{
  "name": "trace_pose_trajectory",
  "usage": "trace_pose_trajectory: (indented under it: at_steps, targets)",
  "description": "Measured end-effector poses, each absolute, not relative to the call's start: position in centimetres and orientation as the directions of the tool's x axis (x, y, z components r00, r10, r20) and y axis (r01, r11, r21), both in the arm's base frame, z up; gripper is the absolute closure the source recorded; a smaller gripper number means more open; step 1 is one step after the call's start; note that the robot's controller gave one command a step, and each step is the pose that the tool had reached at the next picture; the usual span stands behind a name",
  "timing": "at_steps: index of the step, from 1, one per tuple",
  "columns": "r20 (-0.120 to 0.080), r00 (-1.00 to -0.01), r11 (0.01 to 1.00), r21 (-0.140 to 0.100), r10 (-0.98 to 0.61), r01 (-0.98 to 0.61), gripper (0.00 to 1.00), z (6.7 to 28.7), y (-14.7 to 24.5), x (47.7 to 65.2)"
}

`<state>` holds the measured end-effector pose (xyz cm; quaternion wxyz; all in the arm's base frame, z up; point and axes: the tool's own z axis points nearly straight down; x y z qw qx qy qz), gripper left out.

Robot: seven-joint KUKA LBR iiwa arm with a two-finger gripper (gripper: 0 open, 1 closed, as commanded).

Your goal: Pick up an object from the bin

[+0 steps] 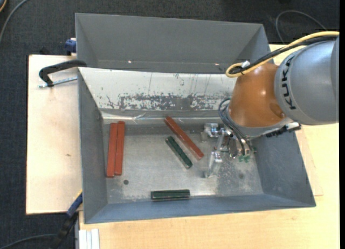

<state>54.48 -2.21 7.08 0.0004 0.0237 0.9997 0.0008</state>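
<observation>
Two red bars (116,148) hug the left wall and a dark bar (170,194) the front wall, leaving bare floor (145,167) between. The arm (302,86) reaches in from the right, with the gripper (214,161) low just right of a slanted red bar (183,136) and green bar (179,152) mid-bin. Whether it is open or holds anything cannot be told.

Scuffed grey metal bin (161,99); matt red bars (115,149).
</observation>
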Motion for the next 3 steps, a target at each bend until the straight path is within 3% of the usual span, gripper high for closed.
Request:
trace_pose_trajectory:
  at_steps: [1,2,3]
  targets:
    - [-0.008,-1.0,1.0,0.005,0.003,0.003,0.0,7.3,3.9,56.9]
    - [-0.005,-1.0,1.0,0.002,0.009,0.009,1.0,7.3,3.5,56.8]
    - [-0.012,-0.97,0.97,-0.001,-0.244,-0.244,1.0,20.1,3.1,54.5]
